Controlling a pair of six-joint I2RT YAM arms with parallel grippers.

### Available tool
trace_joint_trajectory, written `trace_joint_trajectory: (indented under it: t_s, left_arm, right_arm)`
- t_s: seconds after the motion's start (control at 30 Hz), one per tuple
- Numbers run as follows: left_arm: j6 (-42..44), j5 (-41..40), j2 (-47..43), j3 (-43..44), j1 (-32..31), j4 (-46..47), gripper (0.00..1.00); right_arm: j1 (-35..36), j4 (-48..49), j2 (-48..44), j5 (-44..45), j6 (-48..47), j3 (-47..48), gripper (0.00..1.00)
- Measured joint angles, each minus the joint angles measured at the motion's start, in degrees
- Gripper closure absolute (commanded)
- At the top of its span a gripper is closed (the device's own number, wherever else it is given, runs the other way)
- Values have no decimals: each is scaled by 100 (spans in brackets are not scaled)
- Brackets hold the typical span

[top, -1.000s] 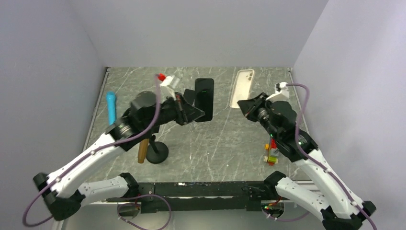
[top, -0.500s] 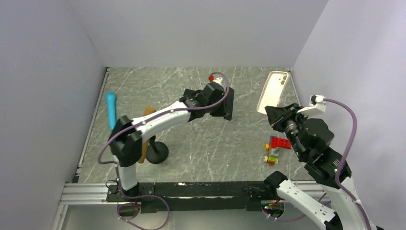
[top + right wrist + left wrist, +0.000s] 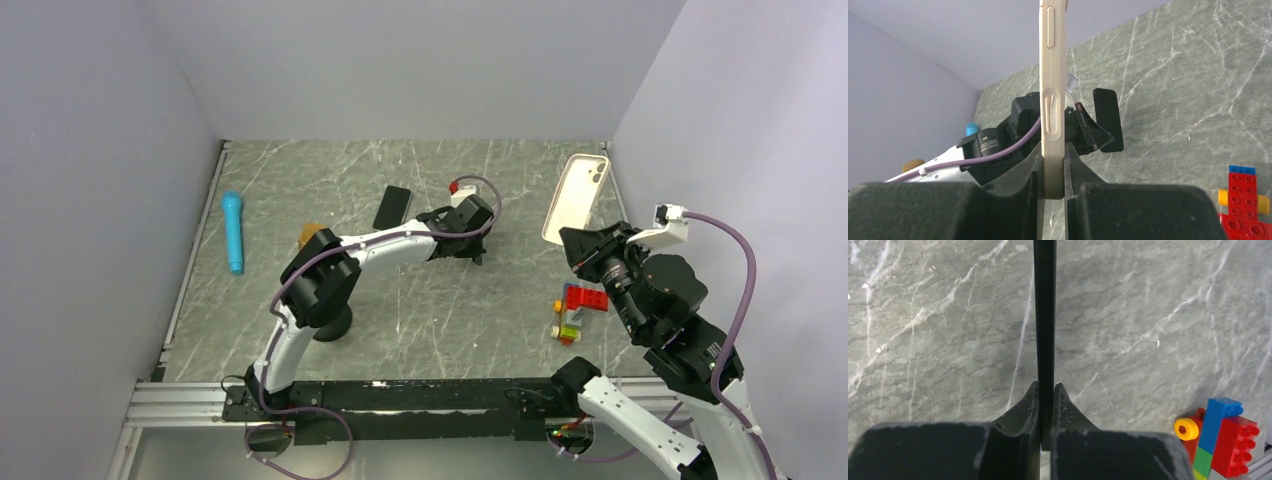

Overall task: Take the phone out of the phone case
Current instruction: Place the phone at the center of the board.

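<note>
Fingers (image 3: 1029, 409) of the left gripper (image 3: 1046, 390) are pressed flat against both faces of the black phone (image 3: 1044, 315). The left wrist camera sees the phone edge-on, its side buttons showing, running straight out from the fingertips over the grey-green marbled table (image 3: 450, 320). From above, the left arm climbs from its base at the near edge to a sharply bent elbow, then reaches right across the middle of the table. Its wrist is folded, so the phone is mostly hidden beneath it, over the far half of the table; whether the phone's free end touches the surface cannot be told. The right arm rises from the near right corner with its forearm angled up and to the left. The right gripper (image 3: 1052, 159) is clamped on one end of the cream phone case (image 3: 1053, 90), which is raised off the table near the right wall, its camera cut-out at the far end. The phone is out of the phone case, and the two are well apart, one in each gripper. A small stack of Lego bricks (image 3: 573, 312) sits on the table beneath the right wrist, and a blue toy microphone (image 3: 232, 232) lies along the left edge.
</note>
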Motion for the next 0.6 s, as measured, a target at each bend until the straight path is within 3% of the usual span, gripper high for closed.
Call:
trace_joint_trajectory:
  t_s: [0.4,0.5,0.6]
  left_arm:
    - [-90,485,374,131,103,308,95]
    - [-96,914,651,437,208,437,86]
    - [-111,1248,767,522,302,542,71]
  right_arm:
    - [0,15,24,-190,7,-44,100]
    - [0,37,74,-262,9,-46,100]
    - [0,46,122,-315,13,-48,100]
